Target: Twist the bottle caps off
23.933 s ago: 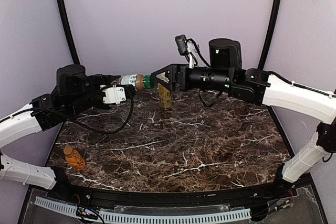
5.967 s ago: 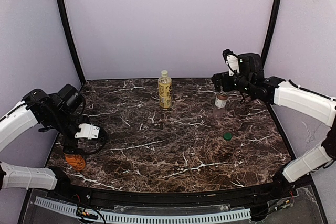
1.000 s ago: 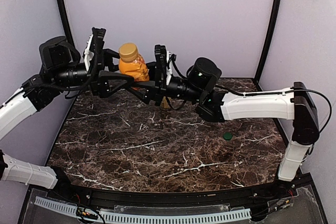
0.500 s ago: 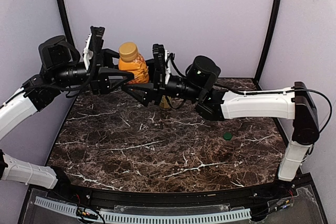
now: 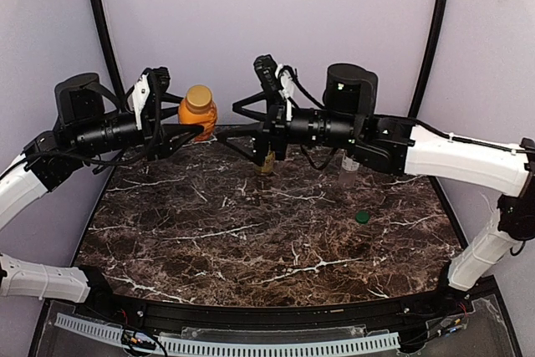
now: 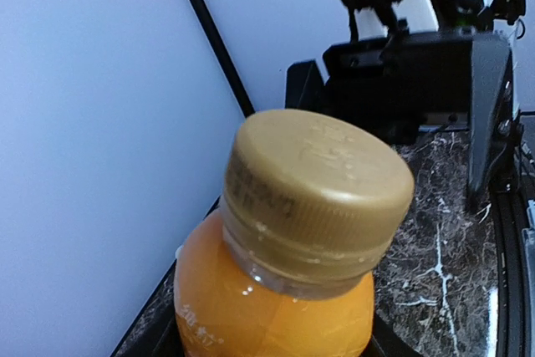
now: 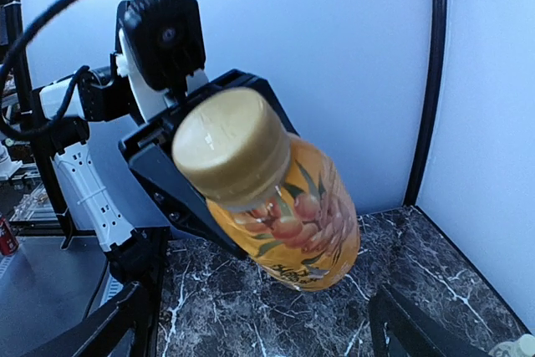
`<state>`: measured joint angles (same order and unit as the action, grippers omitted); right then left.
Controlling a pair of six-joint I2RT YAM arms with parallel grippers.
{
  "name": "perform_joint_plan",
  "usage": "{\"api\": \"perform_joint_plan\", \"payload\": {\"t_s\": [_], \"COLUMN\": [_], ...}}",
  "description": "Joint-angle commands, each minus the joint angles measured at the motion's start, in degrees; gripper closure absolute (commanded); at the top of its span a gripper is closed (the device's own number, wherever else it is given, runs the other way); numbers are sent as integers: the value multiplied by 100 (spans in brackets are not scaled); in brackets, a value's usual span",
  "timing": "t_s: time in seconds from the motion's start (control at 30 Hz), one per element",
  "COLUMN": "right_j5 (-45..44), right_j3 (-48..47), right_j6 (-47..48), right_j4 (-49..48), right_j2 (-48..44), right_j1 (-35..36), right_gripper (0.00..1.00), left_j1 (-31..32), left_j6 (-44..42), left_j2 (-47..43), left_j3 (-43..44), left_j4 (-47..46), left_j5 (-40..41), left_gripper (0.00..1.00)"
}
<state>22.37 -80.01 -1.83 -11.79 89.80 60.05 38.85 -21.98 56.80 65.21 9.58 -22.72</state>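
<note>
Left wrist view: left hand (image 5: 191,127) clamps orange bottle (image 6: 276,307) body. Full, thin-walled, likely squashable. Take gold cap (image 6: 313,177) by ribbed skirt. Right hand (image 5: 230,119) open, cap just ahead.

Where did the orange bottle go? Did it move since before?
Yes. The orange bottle went up: it stood at the near left corner of the table, and now the left gripper holds it in the air.

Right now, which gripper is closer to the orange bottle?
Left. The left gripper grips the orange bottle by its body, raised above the table. The right gripper is open, facing the bottle's cap from the right arm's side, with a gap between them.
</note>
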Motion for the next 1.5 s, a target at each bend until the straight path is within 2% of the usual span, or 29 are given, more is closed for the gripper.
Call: {"api": "perform_joint_plan", "payload": {"t_s": [0.0,0.2,0.53,0.73,0.87,1.07,1.1,1.13,1.17,1.2,1.23,1.3,1.4,1.47], "right_j5": [-1088,-2332,-2447,-2527,-2545,-2464,-2478,-2478,-2466,-2384,-2213,-1495,-480,-249], "right_j3": [-219,-881,-1793,-1928,-1980,-1952,-1930,-1900,-1863,-1816,-1766,-1673,-1491,-1291], "right_j6": [-373,-174,143,147,318,427,426,424,409,366,277,-100,-788,-1005], "right_j4": [863,981,1092,1109,1104,1082,1078,1082,1082,1075,1060,1013,726,516], "right_j2": [-291,27,797,1011,1112,1117,1092,1045,984,929,854,724,584,505], "right_j1": [214,521,702,705,706,713,712,711,699,689,645,476,209,139], "right_gripper": [12,12,13,23,44,95,100,100,100,100,100,100,100,100], "left_j1": [34,51,52,52,53,73,72,70,70,70,70,70,70,70], "left_j6": [-868,-844,-852,-875,-904,-935,-942,-940,-940,-940,-940,-954,-970,-947], "left_j2": [-73,-58,-11,34,47,47,32,28,-16,-44,-105,-181,-185,-136], "left_j3": [-233,-250,-235,-189,-198,-198,-207,-227,-272,-303,-379,-487,-530,-498], "left_j4": [284,514,532,523,508,505,498,498,495,497,499,517,565,580], "left_j5": [953,1069,1025,1032,1032,1029,1008,981,897,842,754,713,838,913], "left_gripper": [76,77,76,76,76,76,68,60,39,29,14,6,5,8]}}
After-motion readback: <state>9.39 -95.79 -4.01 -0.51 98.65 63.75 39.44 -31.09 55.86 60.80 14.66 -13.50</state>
